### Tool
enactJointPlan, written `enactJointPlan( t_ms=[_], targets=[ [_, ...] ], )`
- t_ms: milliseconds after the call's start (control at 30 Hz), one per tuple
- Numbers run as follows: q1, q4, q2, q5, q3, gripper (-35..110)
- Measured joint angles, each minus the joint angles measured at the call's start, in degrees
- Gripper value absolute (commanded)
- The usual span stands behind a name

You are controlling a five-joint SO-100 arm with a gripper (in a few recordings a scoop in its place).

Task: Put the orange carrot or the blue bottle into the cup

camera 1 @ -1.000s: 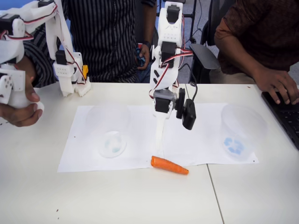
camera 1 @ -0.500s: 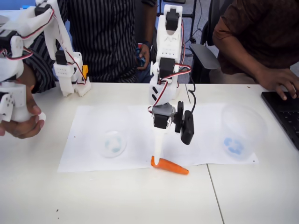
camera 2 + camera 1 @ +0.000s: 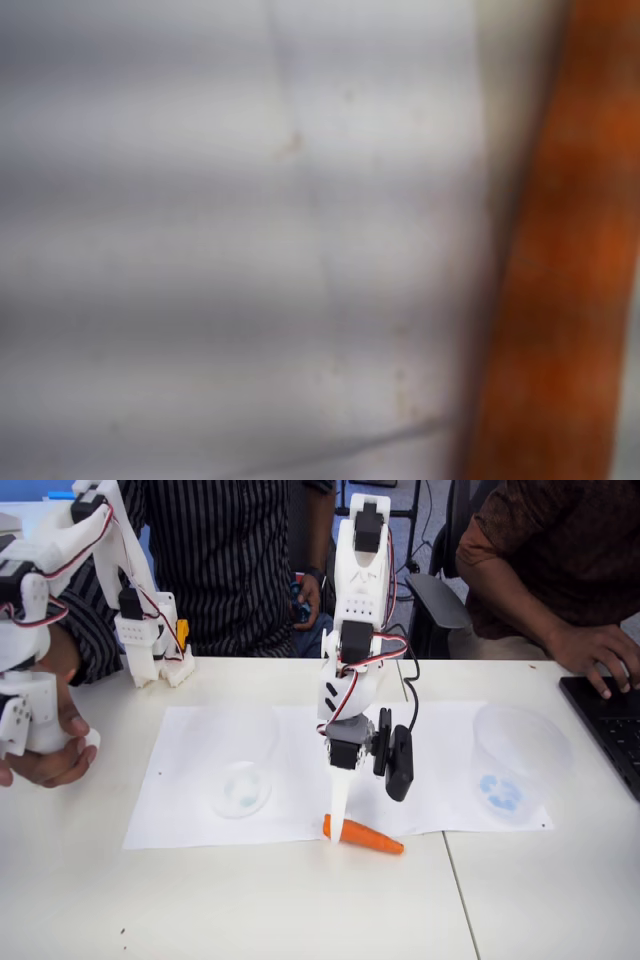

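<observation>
A: Why is the cup (image 3: 240, 780) sitting at centre-left on the paper (image 3: 180, 810)?

B: It's the drop target, well apart from the carrot (image 3: 365, 836), which lies lower centre on the desk (image 3: 250, 900) at the paper's edge.

A: And the hand (image 3: 340, 825)?

B: Down on the carrot's blunt end for a grasp; whether it's spread or pinching, I can't tell.

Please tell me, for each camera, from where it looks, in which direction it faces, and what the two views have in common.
Fixed view: raised at the table's front, facing the arm's base; the gripper reaches down at the orange carrot, the cup to the left.
Wrist view: on the gripper, very close above the table, blurred.
Shared: the carrot.
</observation>
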Motion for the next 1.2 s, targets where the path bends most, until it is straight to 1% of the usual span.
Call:
enactJointPlan(
  t_ms=[300,1100,1200],
  targets=[
    [0.00,0.18,-3.69,0.35,-4.39,42],
    [0.00,-0.18,-6.15,0.35,-5.36,42],
    [0.00,-0.18,-6.15,0.35,-5.36,39]
  ],
)
